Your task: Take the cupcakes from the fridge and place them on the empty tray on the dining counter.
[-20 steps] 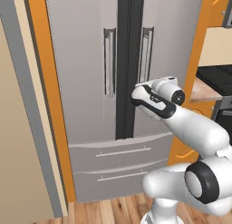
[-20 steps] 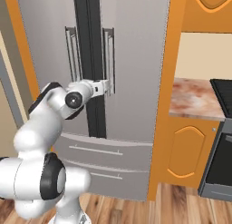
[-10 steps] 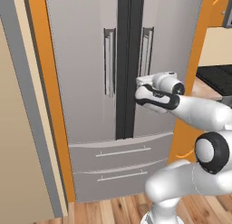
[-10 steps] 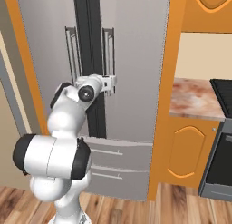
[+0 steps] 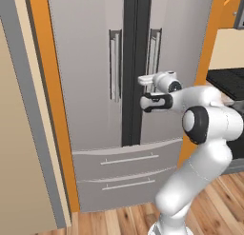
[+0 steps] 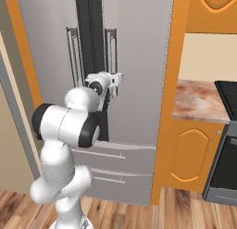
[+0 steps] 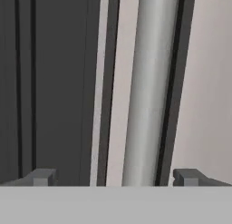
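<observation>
The arm reached level toward the fridge [image 5: 95, 63], its gripper [image 7: 113, 175] spread wide astride the right door's handle [image 7: 147, 82]

Kitchen: fridge [image 5: 95, 67], stone counter [image 6: 196, 100].

The fridge [image 5: 90, 63] is plain grey steel with a black centre strip [image 5: 131, 63] between its doors and lighter silver bar handles [image 7: 147, 87]. Orange panels [image 5: 52, 110] flank it — beige wall to the left. The arm [image 5: 209, 127] is white with dark joints. On the right, a pinkish-brown marbled counter [image 6: 196, 100] tops orange cabinets [image 6: 190, 154]. The floor [image 6: 176, 214] is brown wood planking — streaked.
</observation>
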Controlling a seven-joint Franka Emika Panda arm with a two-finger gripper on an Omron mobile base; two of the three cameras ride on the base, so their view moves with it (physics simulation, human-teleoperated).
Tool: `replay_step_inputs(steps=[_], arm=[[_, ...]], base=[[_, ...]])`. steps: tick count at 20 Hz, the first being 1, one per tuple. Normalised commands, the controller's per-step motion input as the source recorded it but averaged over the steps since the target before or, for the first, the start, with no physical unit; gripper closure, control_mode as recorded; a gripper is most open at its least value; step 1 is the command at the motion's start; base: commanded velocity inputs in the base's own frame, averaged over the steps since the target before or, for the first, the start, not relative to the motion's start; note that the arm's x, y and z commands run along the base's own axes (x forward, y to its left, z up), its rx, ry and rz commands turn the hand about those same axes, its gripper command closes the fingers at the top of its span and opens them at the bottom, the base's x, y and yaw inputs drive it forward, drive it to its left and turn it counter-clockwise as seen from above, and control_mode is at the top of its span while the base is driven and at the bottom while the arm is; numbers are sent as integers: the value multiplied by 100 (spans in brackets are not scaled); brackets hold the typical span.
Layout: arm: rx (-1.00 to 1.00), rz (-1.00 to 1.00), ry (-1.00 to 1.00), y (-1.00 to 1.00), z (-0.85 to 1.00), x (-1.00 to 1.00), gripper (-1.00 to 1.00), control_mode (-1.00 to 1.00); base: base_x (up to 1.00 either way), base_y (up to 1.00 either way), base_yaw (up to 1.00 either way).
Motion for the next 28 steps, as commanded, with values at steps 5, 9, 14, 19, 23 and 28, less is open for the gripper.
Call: replay_step_inputs(steps=[5, 9, 14, 19, 23, 28], arm=[[0, -4, 2, 0, -16, 100, -100, -100], [0, 0, 13, -10, -27, 98, 100, -100], [24, -17, 31, -94, 1, -7, 100, -100], [24, -34, 9, -100, 0, -39, 100, -100], [26, -27, 2, -100, 0, -42, 100, -100], [33, -9, 0, -100, 0, -82, 100, -100]], base=[[0, 0, 0], [0, 0, 0], [0, 0, 0], [0, 0, 0], [0, 0, 0], [0, 0, 0]])
